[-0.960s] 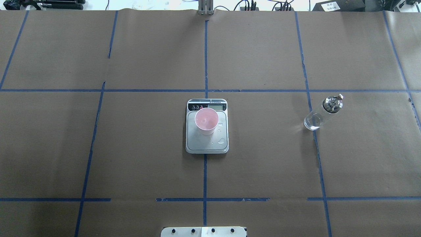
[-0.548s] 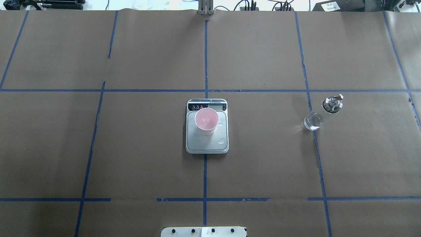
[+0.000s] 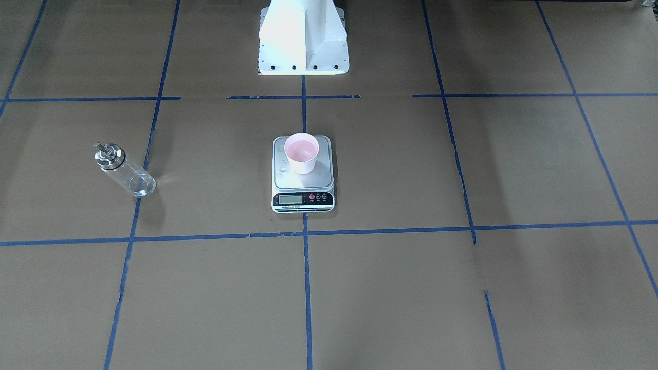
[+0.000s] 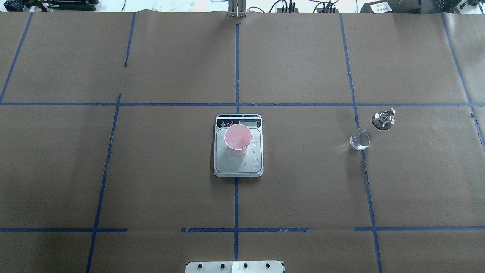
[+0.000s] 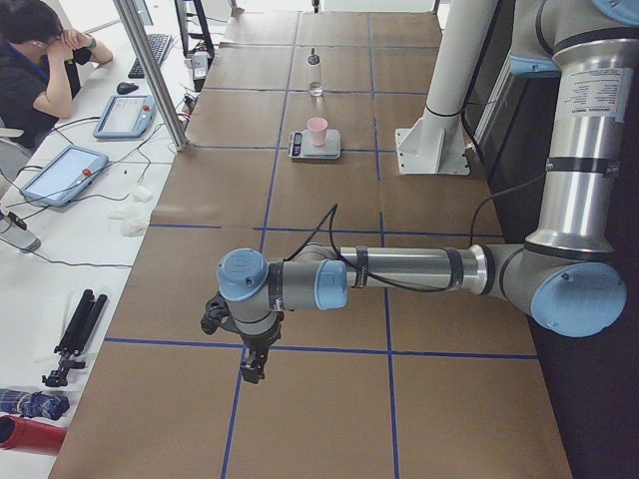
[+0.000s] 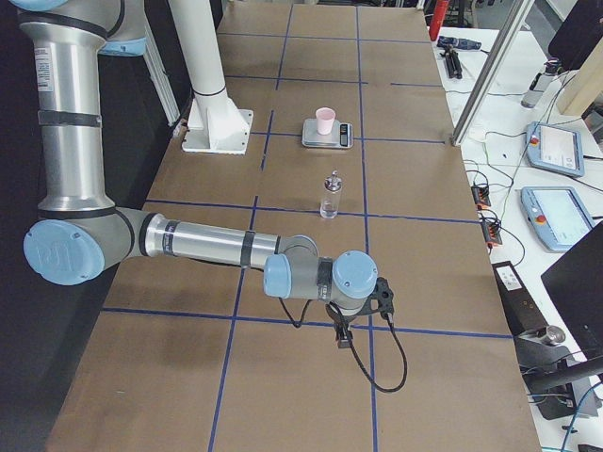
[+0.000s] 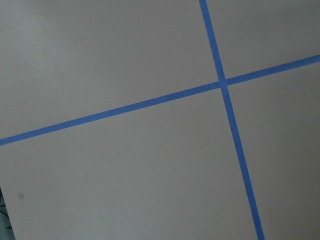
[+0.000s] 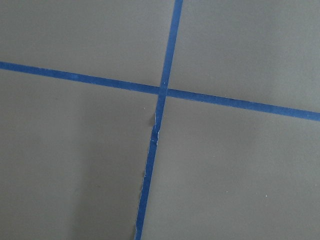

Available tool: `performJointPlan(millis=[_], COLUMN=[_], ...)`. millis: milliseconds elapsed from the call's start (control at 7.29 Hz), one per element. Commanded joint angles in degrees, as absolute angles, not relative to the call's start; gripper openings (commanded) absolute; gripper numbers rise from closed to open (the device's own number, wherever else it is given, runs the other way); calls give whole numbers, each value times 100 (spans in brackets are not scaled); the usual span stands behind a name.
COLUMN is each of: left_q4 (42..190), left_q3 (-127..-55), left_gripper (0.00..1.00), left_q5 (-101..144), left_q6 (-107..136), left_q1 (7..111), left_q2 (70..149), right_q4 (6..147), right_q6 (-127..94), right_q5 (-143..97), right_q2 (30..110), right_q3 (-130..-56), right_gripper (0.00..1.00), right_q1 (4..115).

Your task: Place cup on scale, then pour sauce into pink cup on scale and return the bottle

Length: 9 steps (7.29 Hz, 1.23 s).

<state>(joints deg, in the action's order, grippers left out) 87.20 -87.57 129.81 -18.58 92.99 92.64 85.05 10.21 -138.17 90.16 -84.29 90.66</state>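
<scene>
The pink cup (image 4: 238,138) stands upright on the scale (image 4: 238,168) at the table's middle, near the display end; in the front-facing view the cup (image 3: 301,151) sits above the black display strip. The clear glass bottle (image 4: 373,129) with its silver cap and spout stands upright by itself on the robot's right side, seen also in the front view as the bottle (image 3: 123,169). Any sauce in it is too clear to make out. My left gripper (image 5: 252,369) and right gripper (image 6: 343,337) hang over bare paper far from these things; I cannot tell whether they are open or shut.
Small droplets (image 4: 255,162) lie on the scale's plate. The robot's white pedestal (image 3: 303,41) stands behind the scale. Blue tape lines grid the brown paper. A side table with tablets (image 5: 60,175) and a seated person (image 5: 30,60) lies beyond the far edge.
</scene>
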Motion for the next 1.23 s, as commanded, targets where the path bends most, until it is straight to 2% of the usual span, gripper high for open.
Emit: performJointPlan(millis=[0, 274, 1097], left_q4=[8745, 8771, 8771], left_q3=[-8763, -8885, -9096], left_gripper=[100, 100, 100], left_q5=[12981, 12981, 13087], left_q6=[-1628, -804, -466], left_q1=[9299, 9308, 9316], left_q2=[9264, 9272, 9264], right_q4=[8473, 8325, 7963], right_q6=[933, 442, -44], right_q5=[-13686, -13570, -13570], right_q2=[8957, 8895, 8921], right_q3=[-8411, -8411, -8367], right_gripper=[100, 100, 100], right_q1=[9097, 9097, 9097])
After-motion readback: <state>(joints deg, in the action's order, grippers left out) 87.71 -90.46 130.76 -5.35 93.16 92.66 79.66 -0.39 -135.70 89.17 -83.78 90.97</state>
